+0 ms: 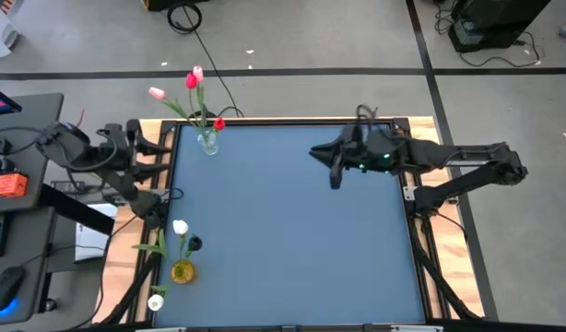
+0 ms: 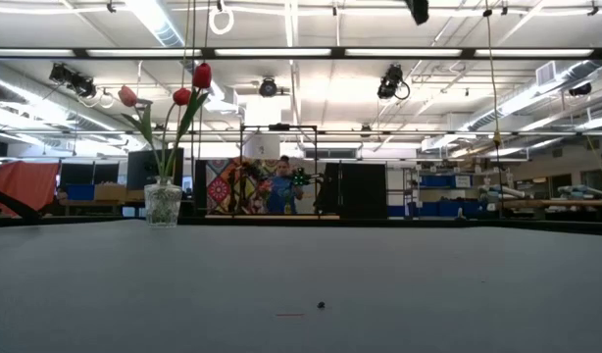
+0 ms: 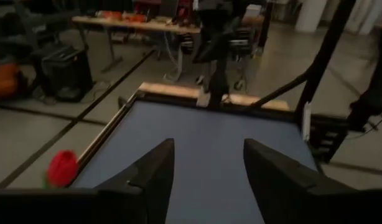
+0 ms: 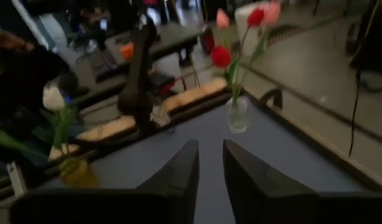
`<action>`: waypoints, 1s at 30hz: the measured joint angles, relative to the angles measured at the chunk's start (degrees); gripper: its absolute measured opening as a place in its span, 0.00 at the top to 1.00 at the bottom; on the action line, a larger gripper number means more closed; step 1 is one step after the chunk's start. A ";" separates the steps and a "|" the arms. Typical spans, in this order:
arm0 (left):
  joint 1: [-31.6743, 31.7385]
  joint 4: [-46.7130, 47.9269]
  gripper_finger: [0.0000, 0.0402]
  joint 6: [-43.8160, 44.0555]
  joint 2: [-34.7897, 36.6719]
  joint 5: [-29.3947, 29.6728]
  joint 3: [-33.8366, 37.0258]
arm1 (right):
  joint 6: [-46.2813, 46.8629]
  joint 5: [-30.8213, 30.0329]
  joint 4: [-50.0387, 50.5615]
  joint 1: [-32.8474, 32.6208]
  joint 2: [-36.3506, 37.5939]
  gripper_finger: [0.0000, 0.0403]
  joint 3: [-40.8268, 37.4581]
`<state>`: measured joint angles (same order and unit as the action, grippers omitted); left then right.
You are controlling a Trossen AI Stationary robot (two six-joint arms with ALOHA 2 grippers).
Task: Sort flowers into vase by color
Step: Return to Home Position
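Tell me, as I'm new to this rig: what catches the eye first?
The clear glass vase of red and pink tulips at the blue table's far left corner stands out, then the small yellow vase of white tulips at its near left edge. The right gripper hangs empty over the table's far right; the left gripper waits at the left edge.

From above, I see one vase (image 1: 207, 143) on the table's (image 1: 292, 231) upper-left corner, a second vase (image 1: 182, 272) lower left, flowers (image 1: 193, 81) in each. Right gripper (image 1: 322, 168) hangs upper right; left arm (image 1: 108, 152) sits off the left edge.
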<state>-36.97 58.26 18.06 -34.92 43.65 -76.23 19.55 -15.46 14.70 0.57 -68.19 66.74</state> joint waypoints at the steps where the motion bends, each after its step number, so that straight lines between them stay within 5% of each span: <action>1: 0.00 -2.36 0.52 -0.71 -0.02 -0.24 1.14 | -0.66 -0.14 -0.15 0.27 0.97 0.81 0.00; 6: 0.58 -13.50 0.62 -4.83 -0.13 -0.82 7.72 | -4.15 2.75 2.42 1.06 5.01 0.97 0.00; 10: 2.85 -20.33 0.68 -5.64 -0.09 -0.88 13.11 | -3.80 6.00 3.59 1.47 7.54 0.97 -1.96; 19: 18.06 -39.14 0.81 -10.79 -0.28 -12.24 21.51 | -7.68 22.11 -21.26 1.47 12.51 0.99 -15.47; 24: 29.05 -35.71 0.89 -10.76 -1.11 -21.36 22.06 | 1.25 17.25 -20.26 1.47 12.64 0.98 -18.77; 30: 32.40 -26.25 0.99 -9.76 4.79 -22.09 23.03 | 1.20 16.88 -20.03 -1.49 14.25 0.99 -21.43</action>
<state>-4.57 32.01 8.30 -30.13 21.56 -53.20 20.75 1.42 -5.33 -0.92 -53.93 45.31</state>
